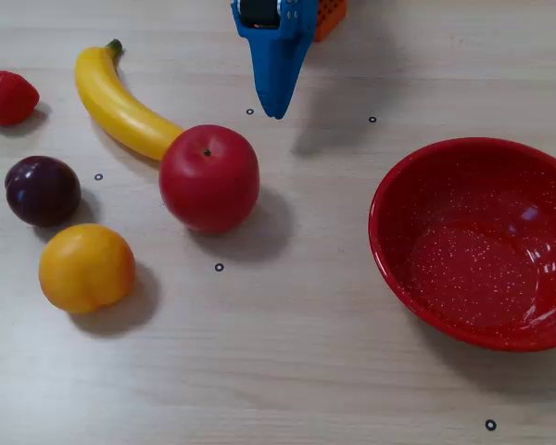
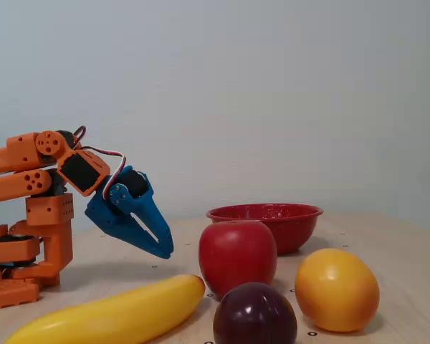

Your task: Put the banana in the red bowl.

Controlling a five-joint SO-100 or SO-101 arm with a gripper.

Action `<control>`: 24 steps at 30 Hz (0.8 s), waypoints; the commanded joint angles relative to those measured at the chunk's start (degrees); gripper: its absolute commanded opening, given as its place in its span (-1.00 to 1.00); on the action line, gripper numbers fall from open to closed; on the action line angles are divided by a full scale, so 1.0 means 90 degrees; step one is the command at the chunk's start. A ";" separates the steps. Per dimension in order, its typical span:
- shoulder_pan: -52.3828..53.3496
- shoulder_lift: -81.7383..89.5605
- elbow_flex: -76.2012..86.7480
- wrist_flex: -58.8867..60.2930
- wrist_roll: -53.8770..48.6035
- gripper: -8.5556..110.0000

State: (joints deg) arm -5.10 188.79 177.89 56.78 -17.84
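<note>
Seen from above, left to right: a banana lies on the table, running diagonally from its green stem at upper left down to an apple it touches. The blue gripper, fingers slightly apart and holding nothing, hangs just right of the banana. Farther right sits the empty red bowl.
</note>
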 commanded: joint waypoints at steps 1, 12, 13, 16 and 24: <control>0.0361 0.0088 -0.0313 -0.0225 0.0518 -0.85; 0.0264 -0.0098 -0.0449 -0.0234 0.0488 -0.85; 0.0205 -0.0254 -0.0605 -0.0225 0.0469 -0.85; 0.0029 -0.1074 -0.1377 -0.0186 0.0459 -0.85; -0.1055 -0.3740 -0.4004 0.0146 0.0693 -0.85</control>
State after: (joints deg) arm -12.57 157.32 149.94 56.78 -13.54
